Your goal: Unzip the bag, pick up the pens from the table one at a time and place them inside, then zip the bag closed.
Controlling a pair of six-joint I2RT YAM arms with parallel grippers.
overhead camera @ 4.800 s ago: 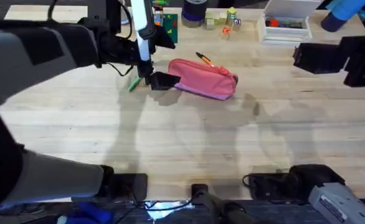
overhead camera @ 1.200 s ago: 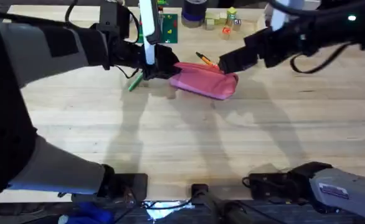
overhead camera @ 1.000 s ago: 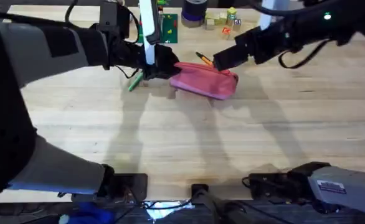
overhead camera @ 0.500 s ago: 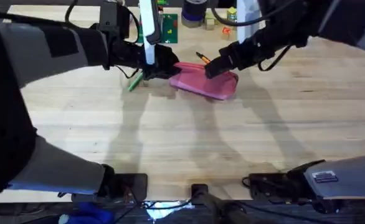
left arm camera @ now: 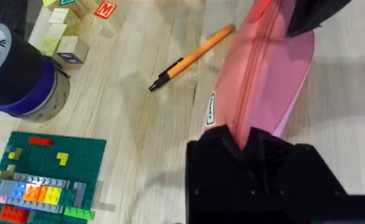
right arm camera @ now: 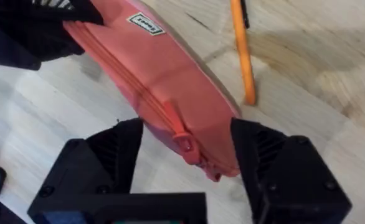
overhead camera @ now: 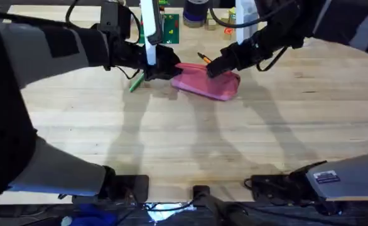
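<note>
From overhead, the pink pencil pouch (overhead camera: 206,80) lies on the pale wooden counter (overhead camera: 190,138), its long axis running left to right and a little toward the robot at the right end. The left gripper (overhead camera: 163,65) meets the pouch's left end, its arm reaching in low from the left. The right gripper (overhead camera: 216,66) comes down from the far right onto the pouch's upper right part. The orange pen (overhead camera: 204,59) lies just behind the pouch; the green pen (overhead camera: 135,83) lies just left of it.

In the left wrist view, the left jaws are closed on the near end of the pouch, pinching the fabric by the zipper (left arm camera: 255,71), which runs straight away from them.

In the right wrist view, the right jaws stand open, straddling the pouch end, with the zipper pull (right arm camera: 181,135) between them but not yet pinched. That pull looks like the next target.
</note>
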